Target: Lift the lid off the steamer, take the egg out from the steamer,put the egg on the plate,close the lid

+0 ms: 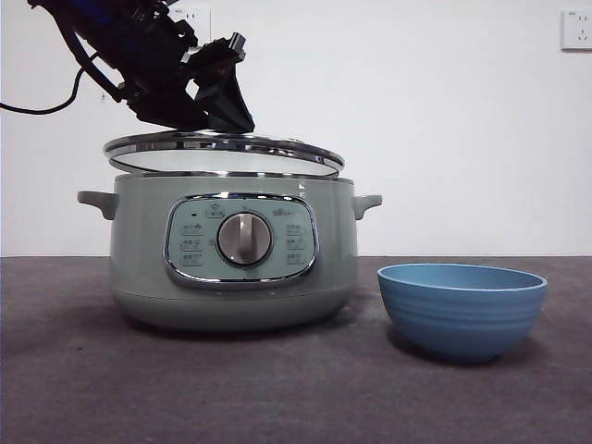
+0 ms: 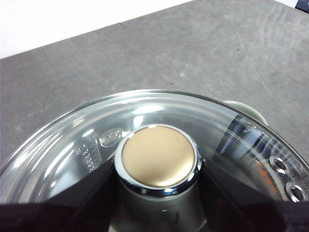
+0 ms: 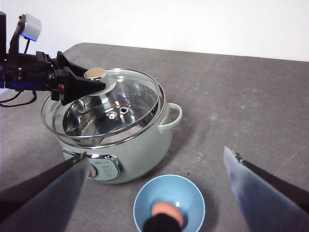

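Observation:
My left gripper (image 1: 217,111) is shut on the knob (image 2: 158,157) of the lid (image 1: 222,148). It holds the lid a little tilted just above the steamer (image 1: 139,268), whose rim shows below it. The right wrist view shows the lid (image 3: 130,96) shifted slightly off the steamer (image 3: 145,145), with the left gripper (image 3: 84,84) on the knob. The egg (image 3: 167,211) lies in the blue plate (image 3: 190,193). In the front view the plate (image 1: 462,310) stands right of the steamer and its wall hides the egg. My right gripper (image 3: 154,154) is open and empty above the plate.
The dark grey table (image 1: 277,388) runs to a white wall. A wall socket (image 1: 575,30) is at the top right. A black cable (image 1: 37,106) hangs from the left arm at the left edge.

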